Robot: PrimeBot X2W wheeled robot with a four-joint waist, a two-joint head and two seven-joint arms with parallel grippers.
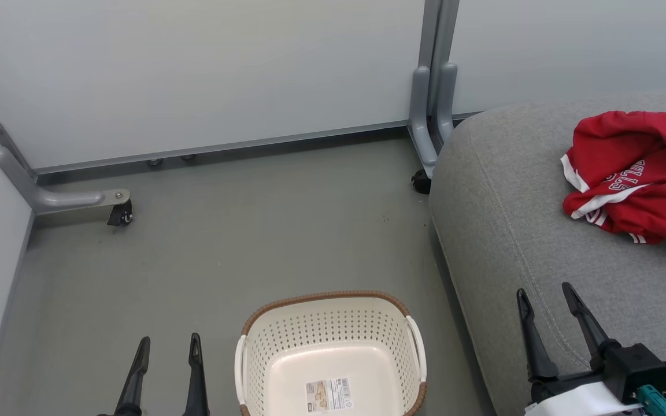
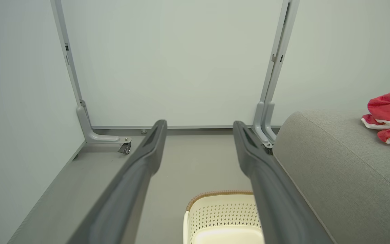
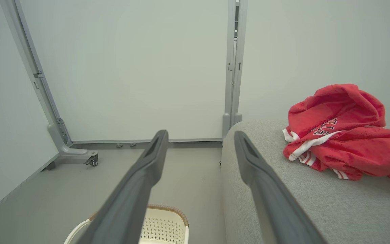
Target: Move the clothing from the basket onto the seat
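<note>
In the head view the basket [image 1: 321,297] stands on the grey floor [image 1: 223,242] at the bottom middle, its bare cream bottom showing a paper label [image 1: 327,394]. The seat [image 1: 512,219] rises just to the right of the basket, and the clothing [image 1: 636,173] lies bunched on the seat, up and well to the right of the basket, its white lettering and striped trim turned toward the camera. The left gripper [image 1: 170,342] hangs just left of the basket, fingers spread and nothing between them; the right gripper [image 1: 544,289] hangs right of the basket, over the seat's near edge, likewise spread and holding nothing. Pale wall panels [image 1: 194,75] stand beyond the basket, with a small caster [image 1: 120,214] at a panel foot far to its left. In the left wrist view the left gripper [image 2: 198,123] has its two fingers parted, with the basket [image 2: 222,217] low between them and the clothing [image 2: 389,117] on the seat [image 2: 344,169] far right of the basket. In the right wrist view the right gripper [image 3: 200,134] is also parted and bare; the basket [image 3: 163,225] sits at the bottom edge, partly behind the left-hand finger, and the clothing [image 3: 337,135] rests on the seat [image 3: 283,196], up and right of the basket.
</note>
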